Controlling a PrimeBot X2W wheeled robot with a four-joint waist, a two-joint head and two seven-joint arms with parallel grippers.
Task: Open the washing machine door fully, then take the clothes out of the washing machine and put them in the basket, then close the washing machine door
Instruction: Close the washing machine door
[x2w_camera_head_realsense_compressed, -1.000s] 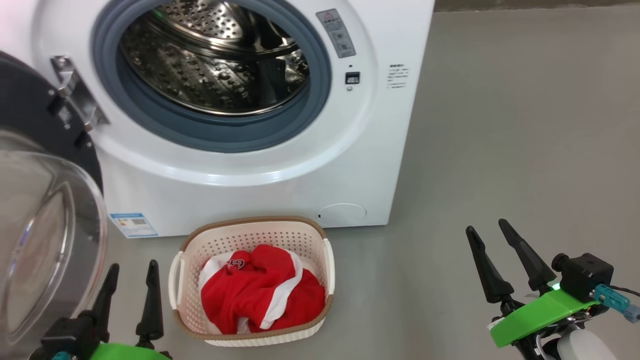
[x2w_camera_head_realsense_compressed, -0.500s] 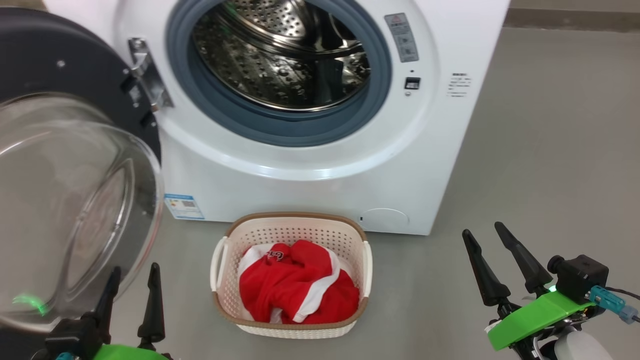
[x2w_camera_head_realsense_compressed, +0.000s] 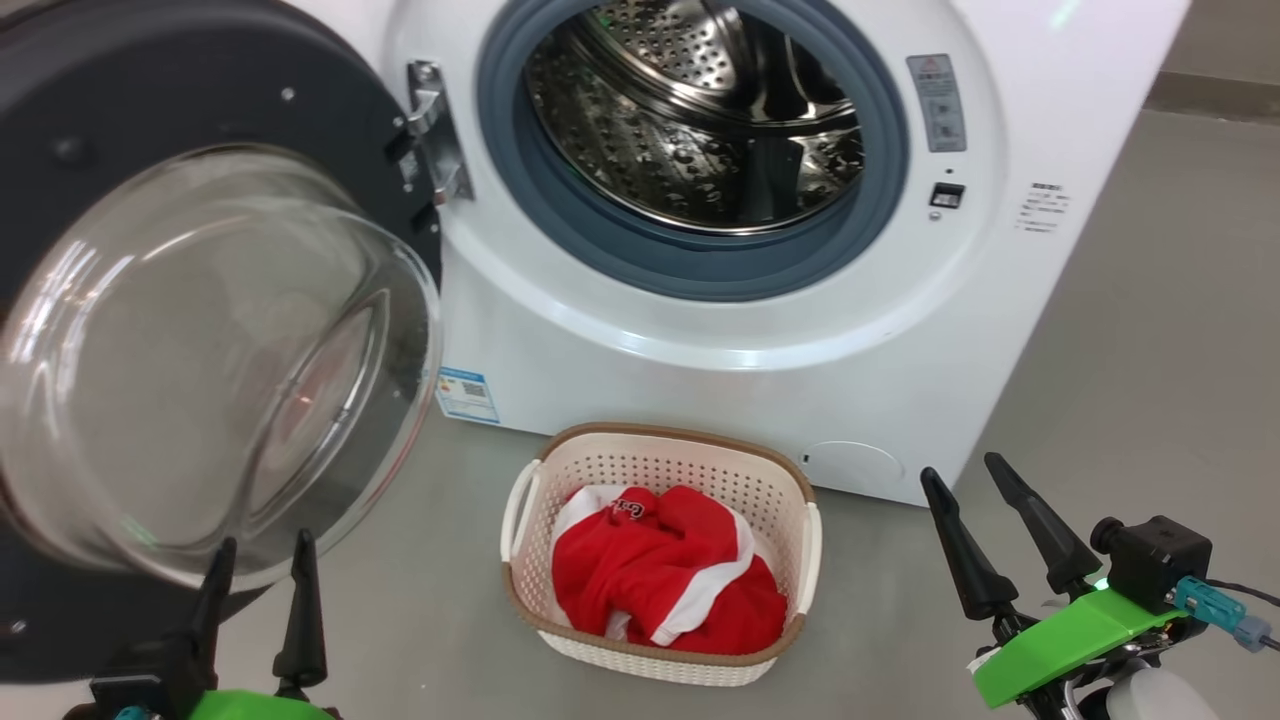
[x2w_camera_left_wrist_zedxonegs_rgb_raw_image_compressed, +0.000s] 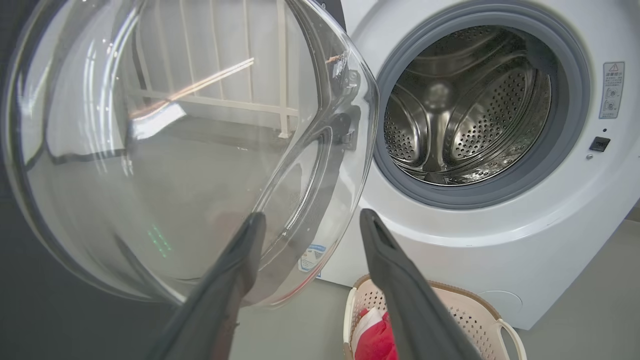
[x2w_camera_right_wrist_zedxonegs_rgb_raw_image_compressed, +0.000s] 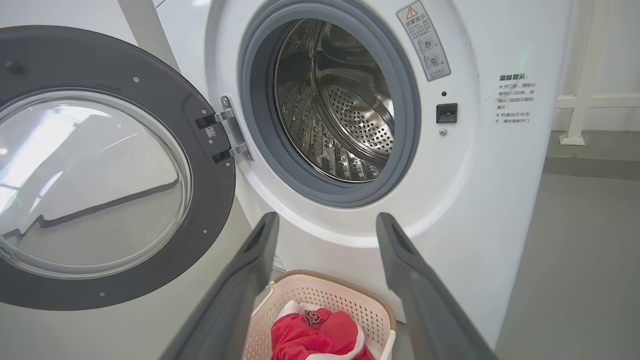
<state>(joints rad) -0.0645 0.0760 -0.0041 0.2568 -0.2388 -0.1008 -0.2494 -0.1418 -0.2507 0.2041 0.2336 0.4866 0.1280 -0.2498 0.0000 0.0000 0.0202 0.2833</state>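
- The washing machine door (x2w_camera_head_realsense_compressed: 200, 330) stands swung wide open at the far left. It has a glossy black ring around a clear, bulging glass bowl and is hinged on the machine's left side.
- The left hand (x2w_camera_head_realsense_compressed: 265, 541) is at the near left, just below the glass bowl. Its two dark fingers are spread wide and hold nothing. I cannot tell whether the tips touch the glass.
- The washing machine (x2w_camera_head_realsense_compressed: 760, 350) is a white, boxy front-loader. A grey rubber ring (x2w_camera_head_realsense_compressed: 600, 230) frames its perforated steel drum (x2w_camera_head_realsense_compressed: 700, 130), and no fabric shows inside. A small blue label (x2w_camera_head_realsense_compressed: 467, 395) sits at its lower left corner.
- The basket (x2w_camera_head_realsense_compressed: 660, 445) is cream-white and perforated with a brown rim. It stands on the grey floor (x2w_camera_head_realsense_compressed: 1130, 400) just in front of the machine.
- The clothes (x2w_camera_head_realsense_compressed: 670, 580) lie bunched inside the basket. They are bright red with white stripes.
- The right hand (x2w_camera_head_realsense_compressed: 960, 468) is at the near right, well apart from the basket. Its fingers are fully spread and it is empty.
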